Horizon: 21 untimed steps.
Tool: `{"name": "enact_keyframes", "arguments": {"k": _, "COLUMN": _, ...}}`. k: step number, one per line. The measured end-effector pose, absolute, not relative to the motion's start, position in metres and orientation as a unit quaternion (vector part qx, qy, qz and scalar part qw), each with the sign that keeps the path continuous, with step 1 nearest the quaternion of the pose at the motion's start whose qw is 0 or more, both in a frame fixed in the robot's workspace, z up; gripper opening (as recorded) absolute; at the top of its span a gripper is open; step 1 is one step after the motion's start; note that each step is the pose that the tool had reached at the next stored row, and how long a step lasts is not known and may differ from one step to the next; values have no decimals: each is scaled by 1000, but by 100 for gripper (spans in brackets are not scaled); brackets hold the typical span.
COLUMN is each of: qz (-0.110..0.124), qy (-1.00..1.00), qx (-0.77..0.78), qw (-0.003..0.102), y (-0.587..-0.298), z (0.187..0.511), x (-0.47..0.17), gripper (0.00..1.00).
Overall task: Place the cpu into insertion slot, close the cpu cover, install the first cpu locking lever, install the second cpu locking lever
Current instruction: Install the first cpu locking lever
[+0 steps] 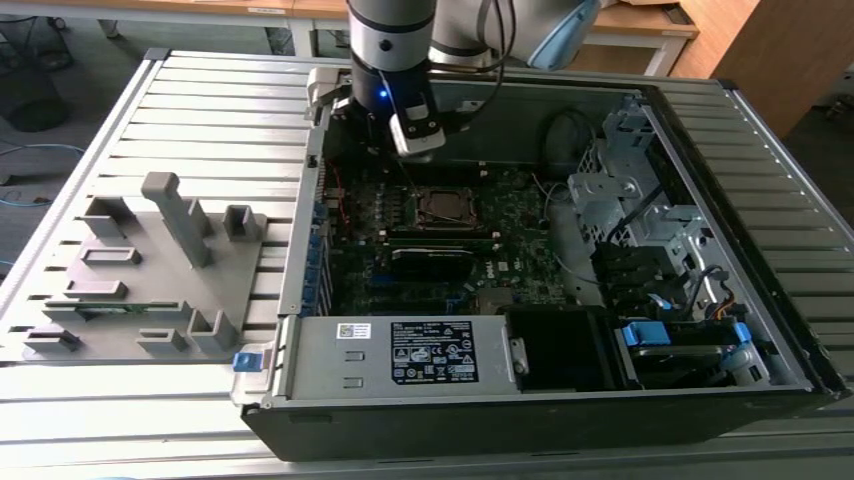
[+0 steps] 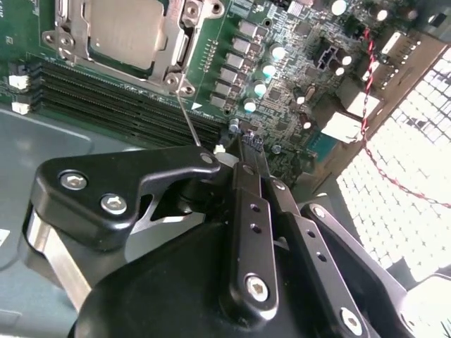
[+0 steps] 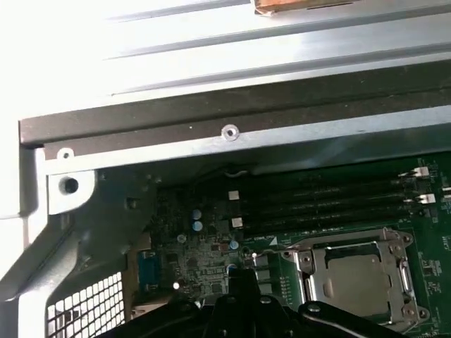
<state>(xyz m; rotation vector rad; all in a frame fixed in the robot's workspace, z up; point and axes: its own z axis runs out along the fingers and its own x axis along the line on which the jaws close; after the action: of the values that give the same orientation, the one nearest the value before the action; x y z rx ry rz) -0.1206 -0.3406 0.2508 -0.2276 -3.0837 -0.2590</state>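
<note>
Fingers (image 2: pixel 248 158) clenched together hang above the board (image 2: pixel 296 105) just beside a raised lever (image 2: pixel 189 116); the cpu (image 2: pixel 123 28) lies under the flat cover (image 2: pixel 176 53).

Dull grey cpu (image 3: pixel 359 282) flat inside lowered silvery cpu cover (image 3: pixel 310 282)

arm upright, fingers pressed together

the grey-and-silver cylindrical robot arm (image 1: pixel 390 45) hung straight down in the exterior view. its black metal linkage gripper (image 2: pixel 246 146) pointed downward, the two slim fingers (image 2: pixel 248 211) meeting at their tips without a gap.
</note>
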Motion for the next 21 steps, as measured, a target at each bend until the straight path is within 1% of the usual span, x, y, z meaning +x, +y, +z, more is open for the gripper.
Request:
{"name": "enact_keyframes", "arguments": {"k": 5, "qz": -115, "qy": -990, "qx": -73, "qw": 22, "y": -342, "z": 251, "x": -121, "gripper": 10}}
{"name": "enact_keyframes", "arguments": {"k": 21, "qz": -117, "qy": -990, "qx": -73, "qw": 22, "y": -341, "z": 247, "x": -116, "gripper": 10}}
